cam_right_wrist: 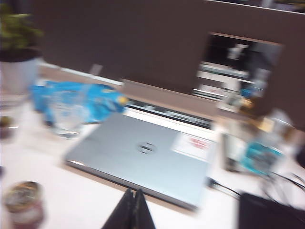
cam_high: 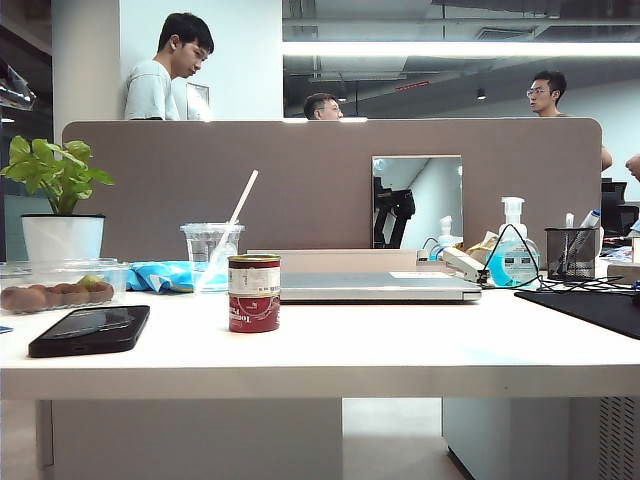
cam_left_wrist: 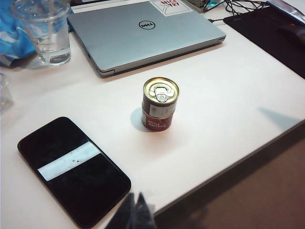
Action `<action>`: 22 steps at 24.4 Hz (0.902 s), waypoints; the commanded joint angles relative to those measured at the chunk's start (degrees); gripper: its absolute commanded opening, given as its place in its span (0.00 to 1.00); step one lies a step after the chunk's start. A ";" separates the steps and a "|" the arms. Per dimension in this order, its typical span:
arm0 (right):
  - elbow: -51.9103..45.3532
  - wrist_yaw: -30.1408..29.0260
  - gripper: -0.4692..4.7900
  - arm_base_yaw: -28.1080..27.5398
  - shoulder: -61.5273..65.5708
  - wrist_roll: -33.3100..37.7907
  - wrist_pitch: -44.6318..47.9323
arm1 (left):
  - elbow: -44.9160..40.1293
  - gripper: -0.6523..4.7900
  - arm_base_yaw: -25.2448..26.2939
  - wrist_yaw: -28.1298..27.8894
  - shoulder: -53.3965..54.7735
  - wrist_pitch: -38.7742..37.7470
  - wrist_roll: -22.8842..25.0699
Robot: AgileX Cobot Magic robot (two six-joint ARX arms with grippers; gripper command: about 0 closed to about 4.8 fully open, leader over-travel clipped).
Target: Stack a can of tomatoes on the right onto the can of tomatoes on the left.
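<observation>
Two red tomato cans stand stacked on the white table. The upper can (cam_high: 254, 272) sits upright on the lower can (cam_high: 254, 312), in front of the laptop. The left wrist view shows the upper can's pull-tab lid (cam_left_wrist: 160, 90) above the lower can (cam_left_wrist: 157, 123). My left gripper (cam_left_wrist: 136, 194) hangs shut and empty near the table's front edge, well short of the stack. My right gripper (cam_right_wrist: 134, 191) is shut and empty too, raised in front of the laptop, and the stack (cam_right_wrist: 23, 205) shows blurred off to one side of it. Only the left gripper appears in the exterior view.
A closed silver laptop (cam_high: 375, 286) lies behind the cans. A black phone (cam_high: 90, 329) lies at the front left. A plastic cup with a straw (cam_high: 211, 252), a blue bag (cam_high: 160, 275), a fruit box (cam_high: 55, 288) and a plant (cam_high: 60, 205) stand left. A black mat (cam_high: 590, 305) and a sanitizer bottle (cam_high: 513, 250) are at the right.
</observation>
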 commanded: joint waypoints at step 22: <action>-11.54 19.12 0.08 -1.42 -33.77 -0.57 -26.64 | 0.42 0.11 0.00 -0.13 -0.11 0.50 0.22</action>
